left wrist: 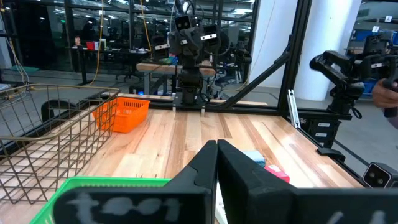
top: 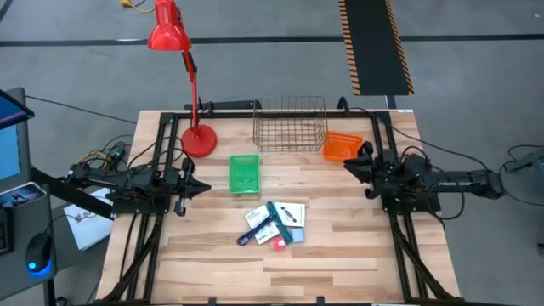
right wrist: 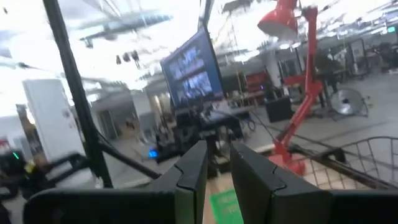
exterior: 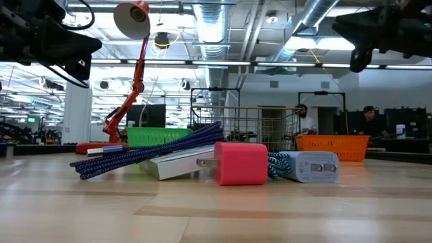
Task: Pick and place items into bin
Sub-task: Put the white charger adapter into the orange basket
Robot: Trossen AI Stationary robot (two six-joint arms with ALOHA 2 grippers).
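The items lie in a small heap mid-table: white printed cards [top: 290, 212], a dark blue bundled cord [top: 255, 232], a teal bundled cord and a pink-red block [top: 278, 244]. In the low view the pink-red block [exterior: 240, 163] stands on the wood beside a blue braided cord [exterior: 148, 155] and a white plug [exterior: 312, 166]. My left gripper [top: 204, 187] [left wrist: 217, 144] is shut and empty, held level at the table's left side. My right gripper [top: 347, 164] [right wrist: 217, 152] hangs at the right side, tipped a little upward, with a narrow gap between its fingers and nothing in it.
A green bin [top: 245, 173] stands left of centre behind the heap. A wire basket [top: 291, 124] is at the far edge and an orange bin [top: 342, 146] at the far right. A red desk lamp [top: 197, 136] stands at the far left. Black frame rails [top: 153, 212] run along both sides.
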